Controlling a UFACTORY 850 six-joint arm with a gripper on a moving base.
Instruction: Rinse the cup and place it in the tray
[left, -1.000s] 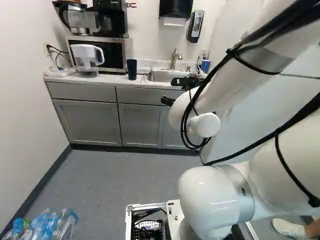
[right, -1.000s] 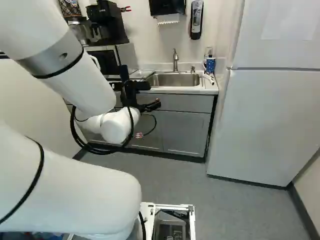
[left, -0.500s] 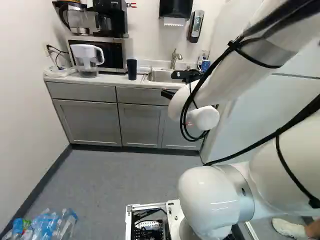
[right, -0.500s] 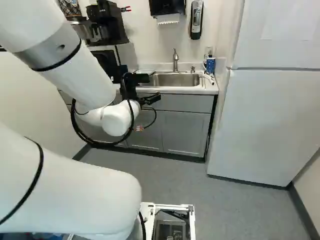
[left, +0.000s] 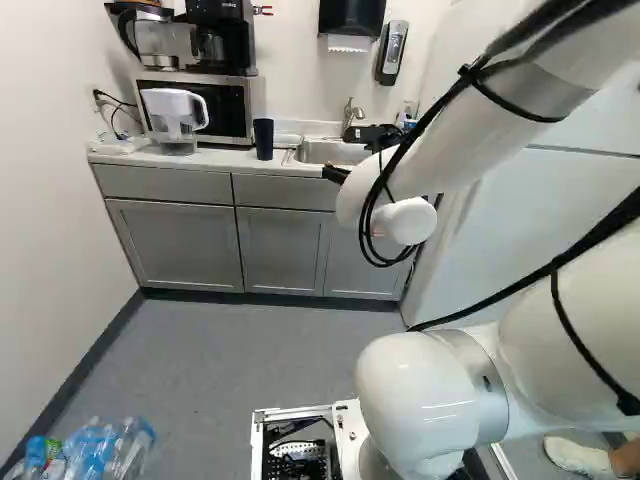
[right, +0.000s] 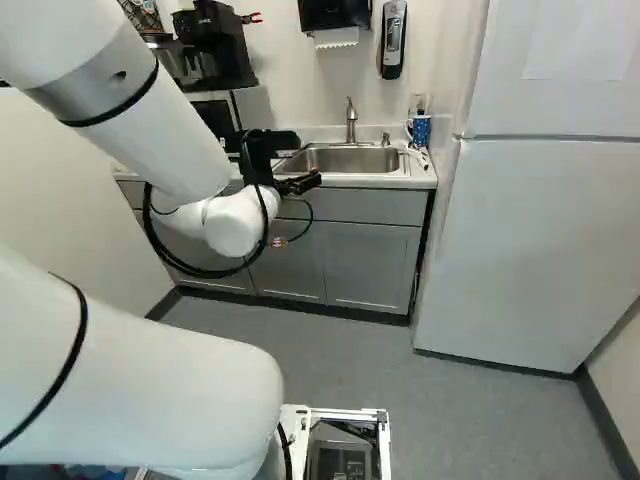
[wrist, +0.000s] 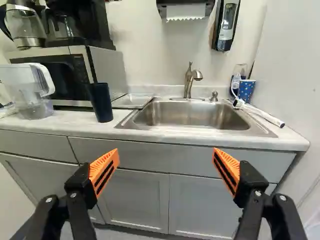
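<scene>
Two things stand out here, and only one of them is moving. The arm is lifting: in the base views the wrist and gripper sit a bit higher against the sink than a second ago. The base is staying put, since the sink lines up the same in all the shots.

Meanwhile the dark cup isn't budging. It's upright on the counter, just beside the sink on the microwave's side, and the shallow tray is between it and the sink, a little further back. There's also a blue dotted cup by the sink's opposite end, but my money's on the dark one as the target.

Gripper's released, btw: orange pads spread wide, nothing between them, and it's pointing at the cabinet front below the sink.

So imo this is still the approach, with no rinsing or placing done. The extra height probably helps clear the sink's front edge. Next it wants to swing toward the cup and close around its sides. Watch out for nudging the tray or tipping the cup, it looks tall and narrow.
</scene>
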